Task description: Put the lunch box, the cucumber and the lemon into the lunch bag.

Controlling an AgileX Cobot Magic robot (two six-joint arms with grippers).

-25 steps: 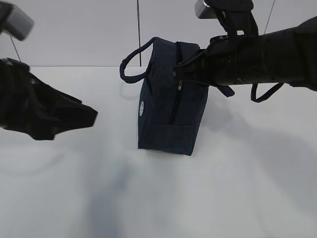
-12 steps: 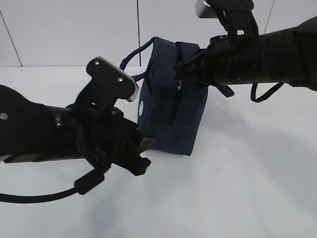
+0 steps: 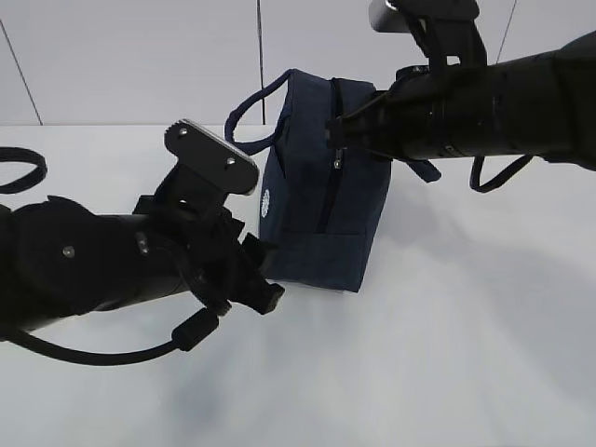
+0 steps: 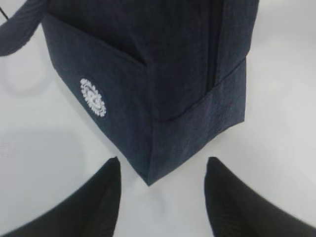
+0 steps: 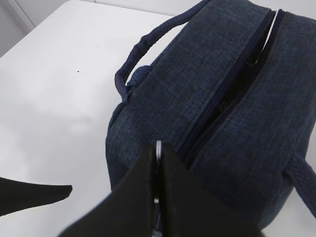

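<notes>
At frame centre: lunch bag upright on white table | upper right: right gripper pinched closed on metal ring pull of the zipper | lower left: left gripper jaws apart, straddling bag's bottom corner, holding nothing

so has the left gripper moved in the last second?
Yes. The left gripper has swung in from the table's left edge toward the lunch bag, and now sits at its lower left corner.

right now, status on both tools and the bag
Right tool shut on zipper pull atop lunch bag. Left tool open, straddling bag's lower corner, not touching. Zipper partly open. Nothing blocking.
</notes>
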